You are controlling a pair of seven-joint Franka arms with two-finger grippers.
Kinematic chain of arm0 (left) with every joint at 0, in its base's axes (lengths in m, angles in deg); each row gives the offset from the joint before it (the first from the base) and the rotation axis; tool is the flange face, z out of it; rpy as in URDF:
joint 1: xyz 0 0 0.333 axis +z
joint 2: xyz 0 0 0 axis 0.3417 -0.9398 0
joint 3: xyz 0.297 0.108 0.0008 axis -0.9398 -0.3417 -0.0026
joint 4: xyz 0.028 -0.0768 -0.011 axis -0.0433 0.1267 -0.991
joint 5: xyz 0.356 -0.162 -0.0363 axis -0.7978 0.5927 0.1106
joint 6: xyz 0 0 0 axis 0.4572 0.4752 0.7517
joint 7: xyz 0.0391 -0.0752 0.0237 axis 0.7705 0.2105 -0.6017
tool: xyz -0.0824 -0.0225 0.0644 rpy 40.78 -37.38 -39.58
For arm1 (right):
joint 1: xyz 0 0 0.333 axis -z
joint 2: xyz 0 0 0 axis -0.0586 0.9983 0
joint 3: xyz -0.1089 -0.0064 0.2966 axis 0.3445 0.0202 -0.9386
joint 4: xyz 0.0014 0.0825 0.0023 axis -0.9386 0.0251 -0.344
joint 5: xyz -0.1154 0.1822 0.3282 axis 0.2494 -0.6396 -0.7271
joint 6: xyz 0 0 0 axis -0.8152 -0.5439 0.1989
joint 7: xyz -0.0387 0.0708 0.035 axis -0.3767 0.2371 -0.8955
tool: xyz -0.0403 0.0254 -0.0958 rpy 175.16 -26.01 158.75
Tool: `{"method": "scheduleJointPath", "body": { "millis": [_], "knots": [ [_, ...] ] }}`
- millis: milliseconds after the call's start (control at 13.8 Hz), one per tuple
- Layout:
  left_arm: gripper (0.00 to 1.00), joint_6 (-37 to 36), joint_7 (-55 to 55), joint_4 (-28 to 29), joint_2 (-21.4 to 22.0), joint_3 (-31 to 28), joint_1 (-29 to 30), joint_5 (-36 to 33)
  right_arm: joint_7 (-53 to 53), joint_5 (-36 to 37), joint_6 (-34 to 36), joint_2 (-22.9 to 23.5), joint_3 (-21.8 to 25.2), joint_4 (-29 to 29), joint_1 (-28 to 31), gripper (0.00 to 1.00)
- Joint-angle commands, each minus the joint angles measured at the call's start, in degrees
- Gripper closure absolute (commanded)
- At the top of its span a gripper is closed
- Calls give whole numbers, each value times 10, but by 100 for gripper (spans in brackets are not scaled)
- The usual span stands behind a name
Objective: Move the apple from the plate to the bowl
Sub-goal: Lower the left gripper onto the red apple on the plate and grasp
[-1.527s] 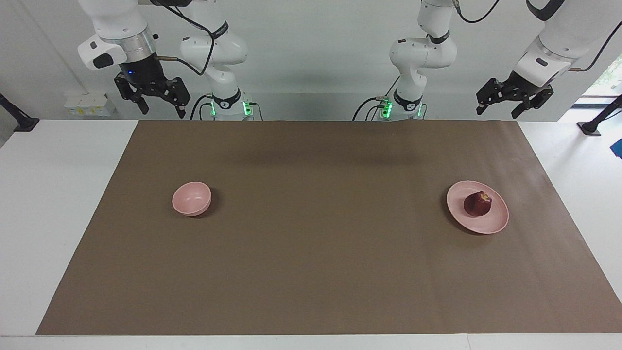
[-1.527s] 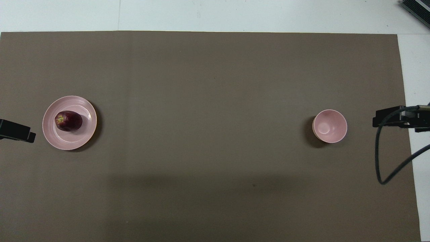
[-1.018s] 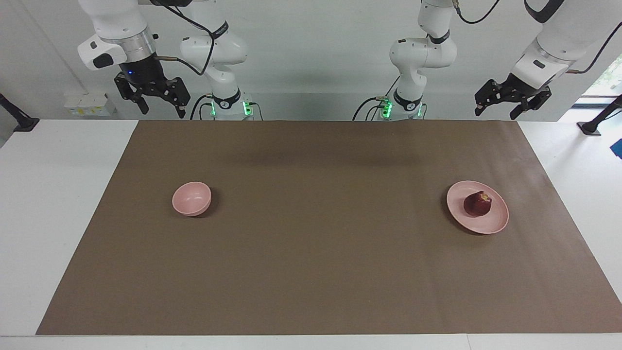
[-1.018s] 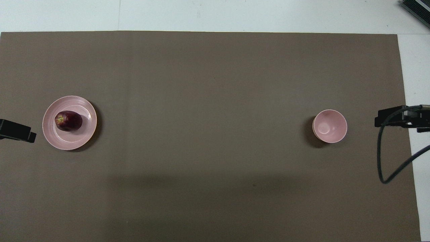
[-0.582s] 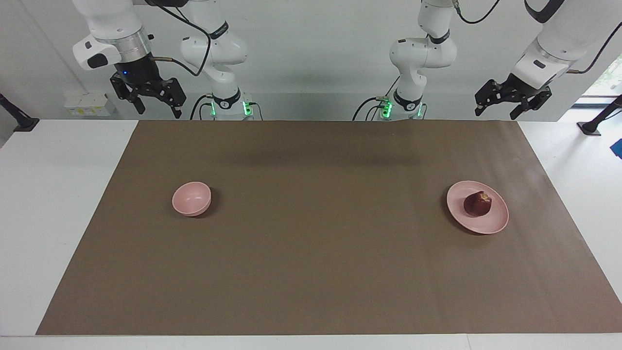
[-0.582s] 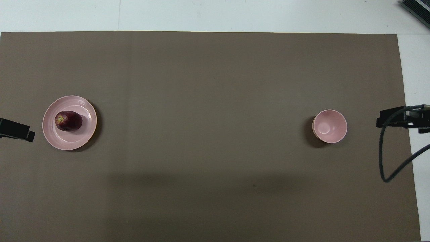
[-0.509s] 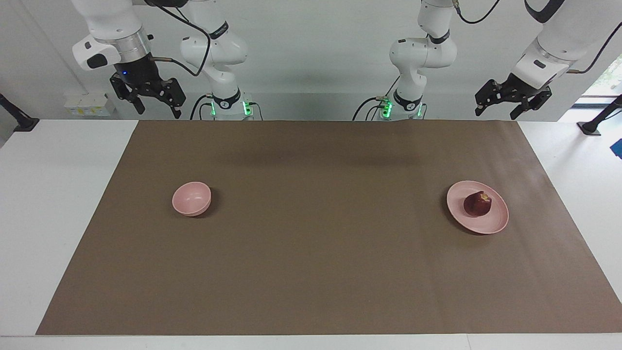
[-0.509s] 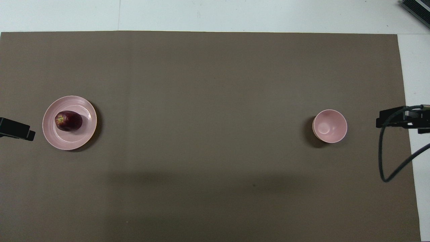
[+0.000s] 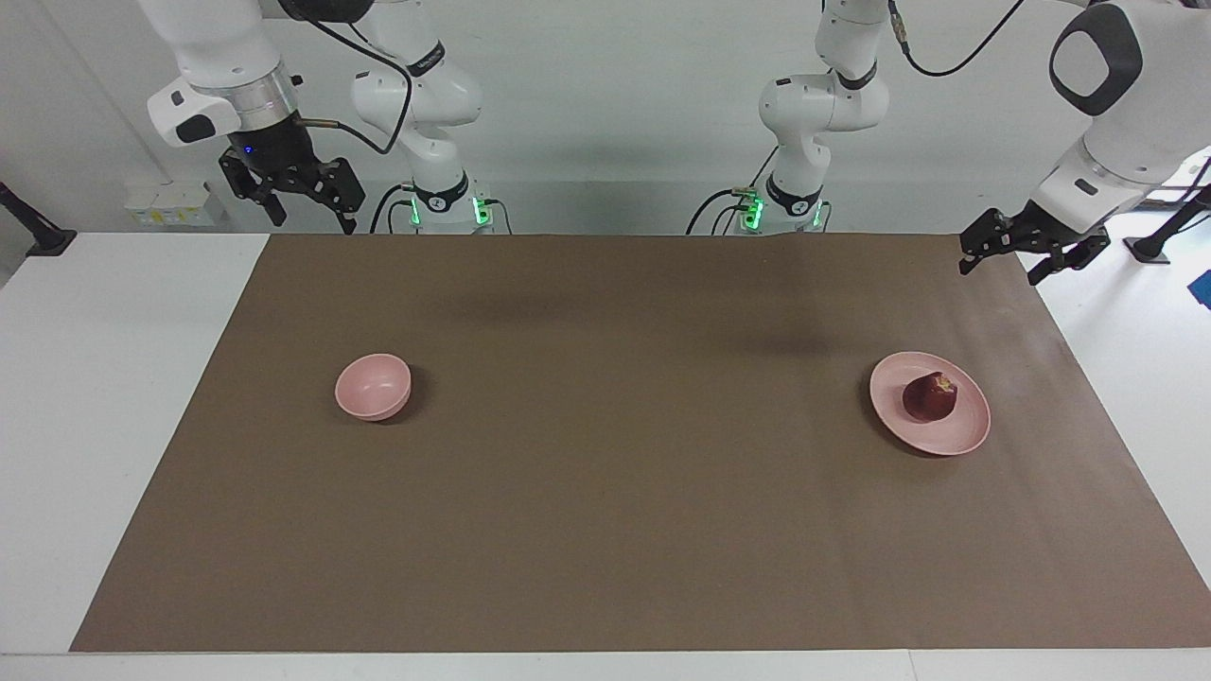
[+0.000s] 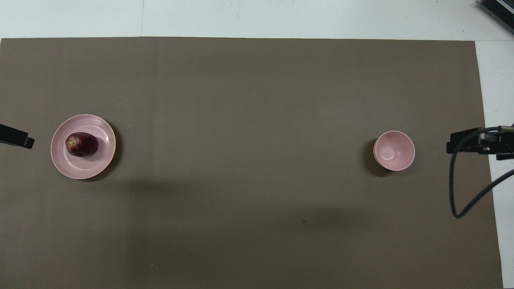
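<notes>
At the right of the facing view, the left gripper (image 9: 1032, 260) has come lower, fingers released; the small dark red apple (image 9: 929, 396) stays on the flat pale pink plate (image 9: 965, 435). The right gripper (image 9: 301, 210), fingers released too, waits.

left gripper (image 9: 998, 269) lower, shifted toward the table's end

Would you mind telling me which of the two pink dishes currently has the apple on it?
The wide, flat plate toward the left arm's end holds the apple; the smaller, deeper bowl is empty.
</notes>
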Motion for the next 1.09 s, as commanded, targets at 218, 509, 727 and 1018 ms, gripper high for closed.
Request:
{"method": "scheduleJointPath", "body": {
  "millis": [218, 509, 727, 1018],
  "knots": [
    [0, 74, -88, -7, -58, 4, 22, -11, -20, -11, -10, -5, -3, 0, 7, 0],
    [0, 140, -145, 35, -86, 4, 21, -9, -19, -12, -12, -5, -4, 5, 3, 0],
    [0, 187, -157, 79, -99, 4, 17, -8, -19, -12, -6, -19, -4, 27, 0, 0],
    [0, 253, -156, 135, -101, 4, 13, -5, -19, -12, -15, -27, -4, 42, 3, 0]
  ]
}}
